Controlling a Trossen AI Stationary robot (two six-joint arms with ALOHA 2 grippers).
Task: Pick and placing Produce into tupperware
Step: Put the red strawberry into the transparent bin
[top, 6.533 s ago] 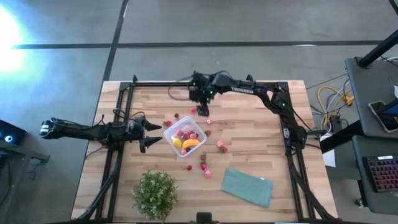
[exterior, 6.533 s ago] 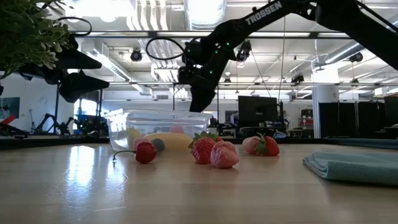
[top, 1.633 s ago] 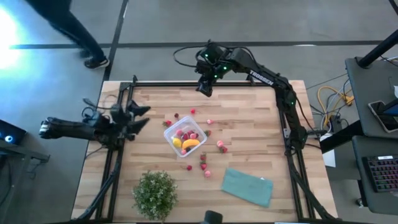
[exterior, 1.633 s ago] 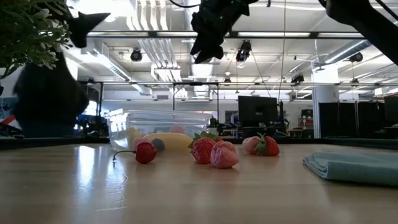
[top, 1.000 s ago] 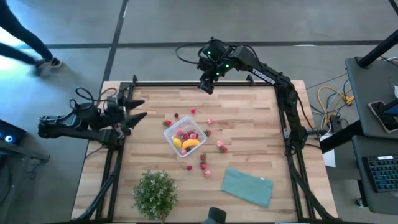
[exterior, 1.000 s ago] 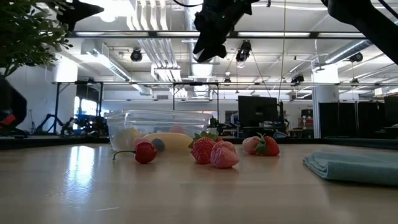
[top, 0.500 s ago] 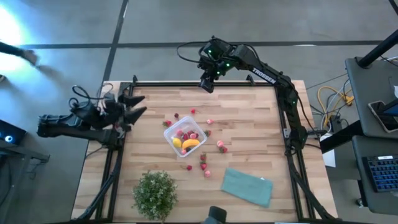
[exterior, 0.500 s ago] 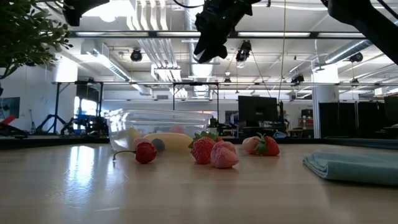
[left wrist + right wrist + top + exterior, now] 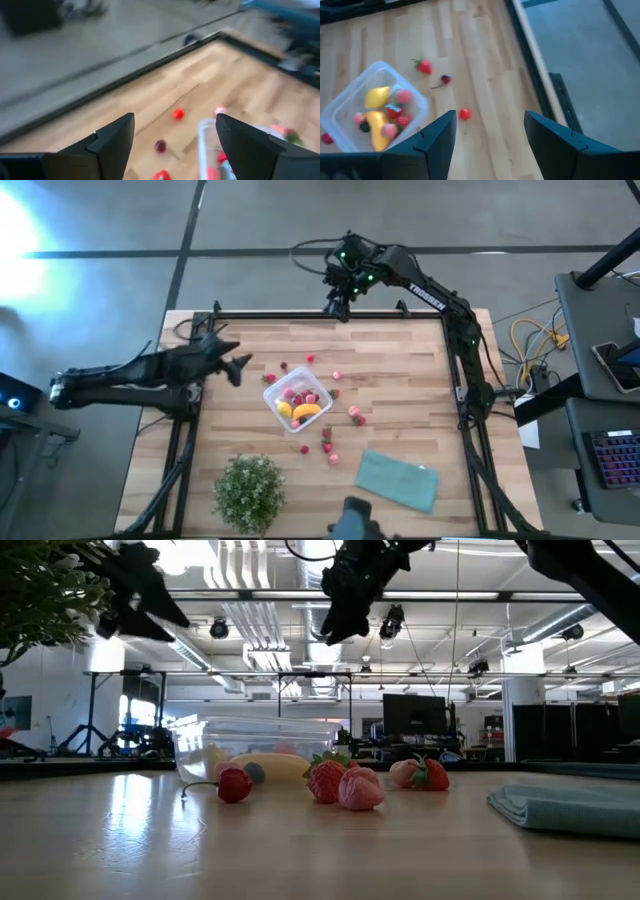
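The clear tupperware stands mid-table and holds a yellow banana, a yellow round fruit and pink-red strawberries. More strawberries lie loose on the wood around it, some on its far side and some on its near side. My left gripper hangs open above the table, left of the tupperware. My right gripper is open and high over the table's far edge, looking down on the tupperware.
A green potted plant stands near the front edge, and a folded teal cloth lies at the front right. Black frame rails run along the far and side edges. Bare wood lies beyond the loose strawberries right of the tupperware.
My left gripper has moved toward the table's far edge and risen somewhat, staying open. My right gripper has drifted slightly toward the far edge. The produce and the tupperware have not moved.
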